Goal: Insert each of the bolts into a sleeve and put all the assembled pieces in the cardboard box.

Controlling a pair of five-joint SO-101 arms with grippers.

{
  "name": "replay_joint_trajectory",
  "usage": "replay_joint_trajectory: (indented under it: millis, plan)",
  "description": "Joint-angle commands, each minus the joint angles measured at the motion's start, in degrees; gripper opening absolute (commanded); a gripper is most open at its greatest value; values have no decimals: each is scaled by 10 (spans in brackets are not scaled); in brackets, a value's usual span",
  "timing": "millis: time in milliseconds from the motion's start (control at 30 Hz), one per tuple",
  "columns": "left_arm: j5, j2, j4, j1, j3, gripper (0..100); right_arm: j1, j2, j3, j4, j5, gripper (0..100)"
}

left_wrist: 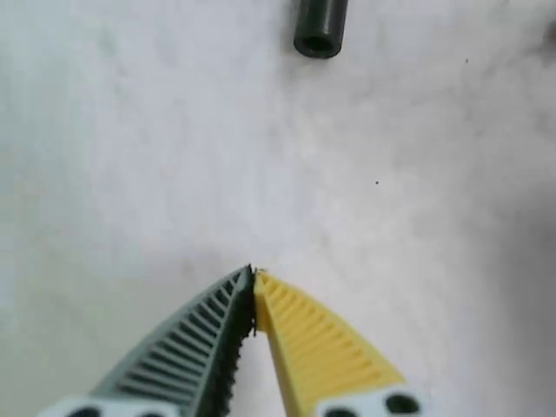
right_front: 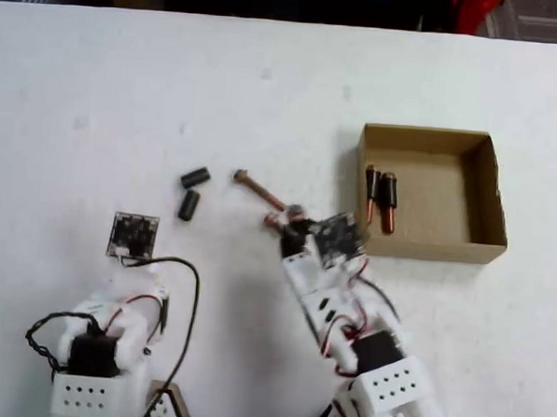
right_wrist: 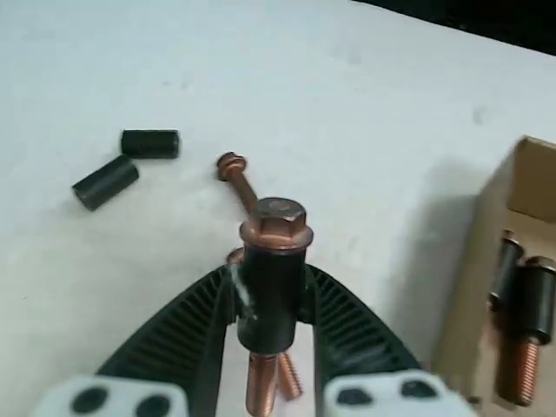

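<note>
Right gripper [right_wrist: 271, 291] pinches an assembled bolt and sleeve [right_wrist: 271, 261], held upright with the bolt head on top, beside the cardboard box [right_front: 492, 196]. Two finished pieces [right_front: 382, 200] lie in the box. Two loose bolts [right_front: 258, 191] and two black sleeves [right_front: 195, 178] rest on the white table [right_front: 126, 79]. Left gripper [left_wrist: 253, 280], pressed together and empty, hovers short of the nearer sleeve [left_wrist: 320, 26].

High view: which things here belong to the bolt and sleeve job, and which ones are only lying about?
Job: far black sleeve; near black sleeve; loose copper bolt; second bolt, partly under the right gripper; held sleeved bolt in that gripper; boxed sleeved bolts in the cardboard box.
Lying about: black cable; red object beyond the table.
</note>
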Motion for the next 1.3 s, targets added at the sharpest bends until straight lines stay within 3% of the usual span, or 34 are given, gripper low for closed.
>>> replay_joint_trajectory:
  millis: [0, 233, 467, 833, 1000, 1267]
  plan:
    - [-7, -6, -23, 0, -1, 20, 87, -11, -120, 103, 1, 17]
    - [-8, -6, -4, -3, -1, 20, 202, -7, -321, 272, 1, 17]
    - [-8, -6, -4, -3, -1, 20, 270, 44, -498, 338, 2, 17]
    - [-8, -6, -5, -3, -1, 20, 338, 452, -696, 349, 5, 17]
    - [-8, -6, -5, -3, -1, 20, 342, 648, -799, 354, 86, 17]
    - [-9, -6, -6, -3, -1, 20, 353, 880, -945, 357, 86, 17]
